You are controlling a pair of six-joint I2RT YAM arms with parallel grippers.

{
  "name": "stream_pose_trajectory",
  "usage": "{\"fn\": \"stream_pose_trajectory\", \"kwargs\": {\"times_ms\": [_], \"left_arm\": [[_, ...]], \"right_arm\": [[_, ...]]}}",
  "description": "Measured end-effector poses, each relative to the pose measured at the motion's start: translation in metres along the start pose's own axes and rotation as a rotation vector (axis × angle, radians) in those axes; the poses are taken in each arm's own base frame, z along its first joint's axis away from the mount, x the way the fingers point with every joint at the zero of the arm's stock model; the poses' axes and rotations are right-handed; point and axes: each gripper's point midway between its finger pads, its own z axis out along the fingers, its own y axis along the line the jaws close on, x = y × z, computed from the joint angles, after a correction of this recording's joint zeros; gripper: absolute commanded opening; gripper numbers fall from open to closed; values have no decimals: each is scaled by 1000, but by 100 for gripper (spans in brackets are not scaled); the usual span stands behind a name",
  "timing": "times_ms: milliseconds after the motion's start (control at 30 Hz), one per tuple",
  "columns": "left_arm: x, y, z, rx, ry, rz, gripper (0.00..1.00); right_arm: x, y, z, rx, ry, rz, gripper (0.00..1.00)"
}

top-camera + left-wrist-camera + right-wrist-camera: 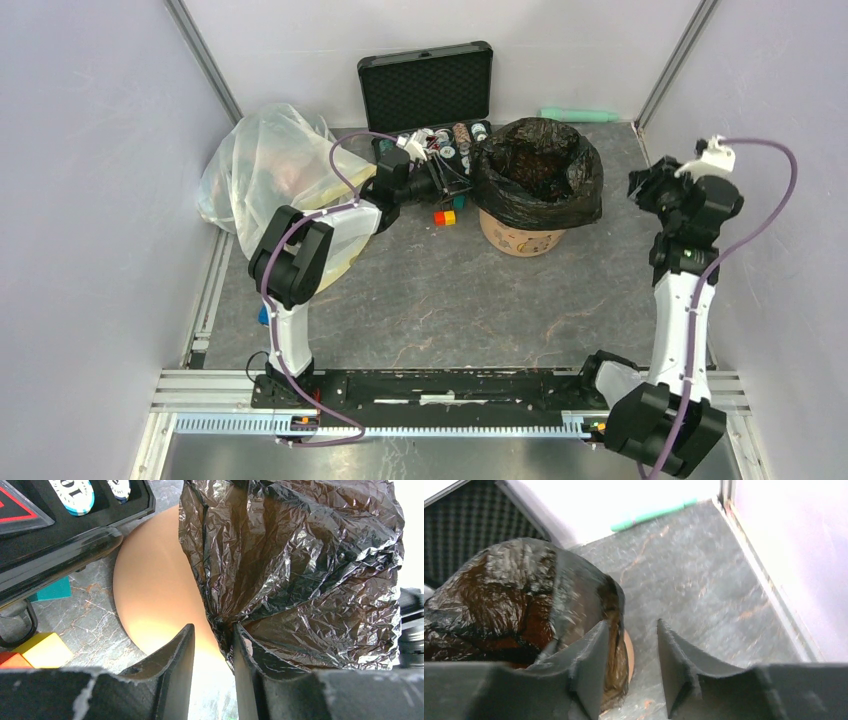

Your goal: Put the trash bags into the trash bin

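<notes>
Plastic as thin and crinkled as that of the black trash bag (540, 168) is judged to be almost weightless, limp and slippery. It is likely to slide off a smooth rim and to tear if dragged hard. The bag is seen opened out over the trash bin (520, 240), its mouth spread across the bin's top. Its skirt is folded down outside the rim, so that only the lowest band of peach-orange wall is left showing.

The left hand (214, 629) is held at the left side of the bin, close against the hanging skirt. Its jaws are parted, with bare bin wall visible through the gap. A gathered pleat of the bag lies at the mouth of that gap, against one finger, but is not clamped. The right hand (632, 622) is held just off the right side of the bin, also released, with the skirt's edge, a sliver of bin wall and tabletop (704, 595) seen between its fingers.

A hold is best taken on a bunched pleat of the skirt rather than on a single flat layer, so that several folds are pinched at once. A light pull down the bin's wall is advised.

Behind and left of the bin an open case of chips (425, 88) is seen.
</notes>
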Motion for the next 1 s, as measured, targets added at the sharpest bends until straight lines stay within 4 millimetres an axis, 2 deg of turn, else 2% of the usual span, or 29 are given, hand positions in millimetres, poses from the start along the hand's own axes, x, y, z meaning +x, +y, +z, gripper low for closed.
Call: {"fn": "stream_pose_trajectory", "kwargs": {"times_ms": [67,100,133,167,233,333,433,600,733,833,1000], "left_arm": [[1,1,0,-1,1,-1,41],[2,2,-1,-2,2,-2,41],[2,2,-1,0,2,-1,42],[2,2,-1,3,1,0,42],[2,-1,-1,19,-1,5,42],[0,-11,-1,62,-5,1,42],[-4,-21,-2,102,-15,0,37],[-4,-30,-2,146,-10,-13,26],[-1,-27,1,158,2,-25,19],[0,-24,2,155,5,-35,15],[2,-19,5,151,9,-42,10]], "right_arm": [[-22,15,2,-19,-9,-69,26],[-29,24,4,-40,-7,-104,16],[-32,36,7,-68,3,-136,5],[-31,49,9,-102,21,-168,1],[-23,76,15,-185,65,-228,0],[0,121,27,-327,171,-316,0],[24,158,39,-427,260,-414,0],[57,195,53,-500,393,-593,0],[82,199,67,-478,509,-705,0],[105,181,70,-434,615,-749,0],[136,154,63,-385,752,-777,0]]}}
